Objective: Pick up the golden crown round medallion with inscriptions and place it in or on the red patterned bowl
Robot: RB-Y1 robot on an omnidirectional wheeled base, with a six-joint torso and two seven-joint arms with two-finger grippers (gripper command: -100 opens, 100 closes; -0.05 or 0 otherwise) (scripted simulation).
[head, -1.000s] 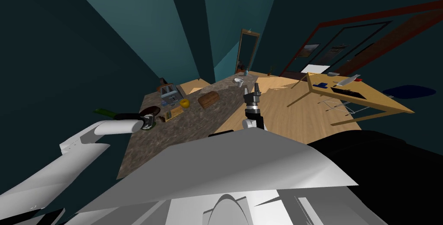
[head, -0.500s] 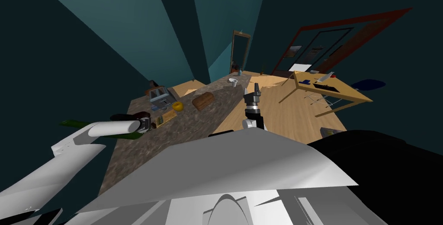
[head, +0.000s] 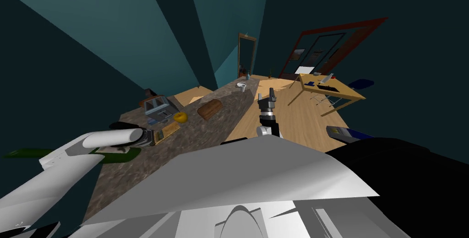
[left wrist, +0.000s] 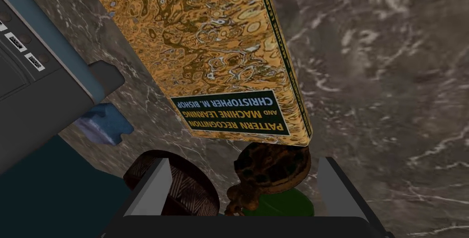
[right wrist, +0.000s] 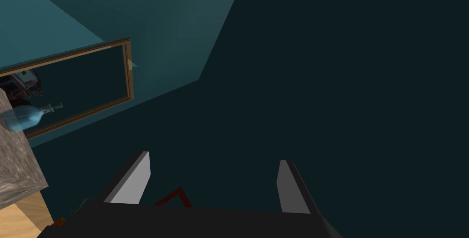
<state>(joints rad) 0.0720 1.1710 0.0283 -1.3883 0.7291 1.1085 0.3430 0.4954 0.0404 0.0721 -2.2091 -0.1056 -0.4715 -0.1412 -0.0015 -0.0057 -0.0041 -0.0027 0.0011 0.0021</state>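
The medallion (left wrist: 272,165), a dark gold-brown disc with a small crown-like knob, lies between the open fingers of my left gripper (left wrist: 242,194), and neither finger (left wrist: 153,189) touches it. It sits just past the end of an orange patterned book (left wrist: 206,52) and partly over a green round thing (left wrist: 279,205). The dark red patterned bowl (left wrist: 185,189) stands right beside the medallion, partly behind one finger. In the head view my left gripper (head: 149,137) hovers at the counter's left end by the book (head: 167,130). My right gripper (head: 267,95) is held out in front, open and empty, with its fingers (right wrist: 133,180) wide apart.
The dark marble counter (head: 201,134) carries a toaster (head: 158,107), a yellow object (head: 181,117), a brown loaf (head: 209,109) and a green mat (head: 114,155). A blue lump (left wrist: 103,123) lies by the toaster (left wrist: 27,66). A wooden table (head: 334,91) stands far right on wooden floor.
My head view has swung, so the counter and the far table have slid left in the picture. The left arm stays over the counter's left end. The right arm holds its pose.
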